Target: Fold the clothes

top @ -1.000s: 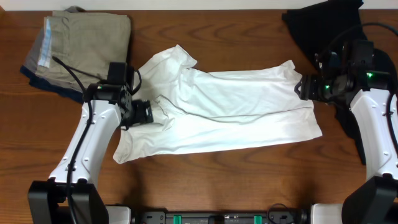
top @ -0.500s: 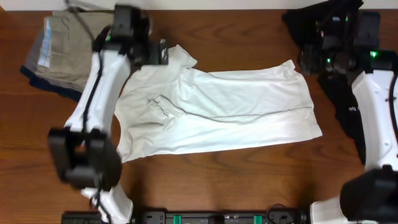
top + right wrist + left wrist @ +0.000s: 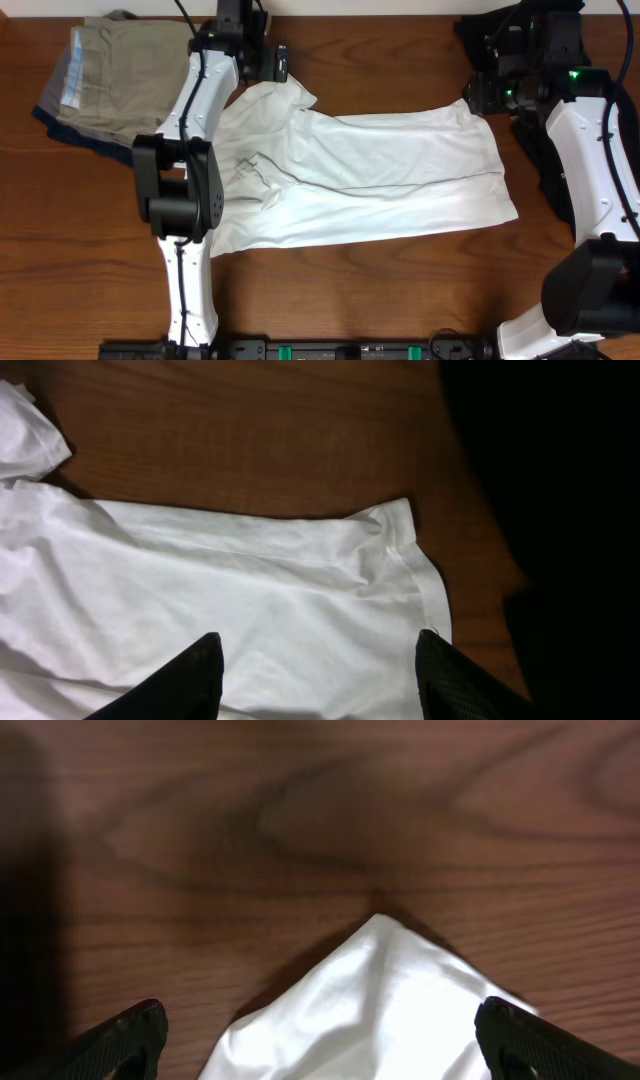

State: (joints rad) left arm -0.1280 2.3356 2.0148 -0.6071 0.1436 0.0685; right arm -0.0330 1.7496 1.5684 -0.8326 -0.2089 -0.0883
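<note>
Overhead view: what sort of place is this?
Probably a robotics lab bench for laundry folding: left arm and right arm over a wooden table, a white T-shirt spread out, folded clothes stacked in a corner.

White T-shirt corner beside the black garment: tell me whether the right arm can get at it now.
Probably yes: the right gripper hangs open over that T-shirt corner, and the black garment lies beside it, not over it.
</note>
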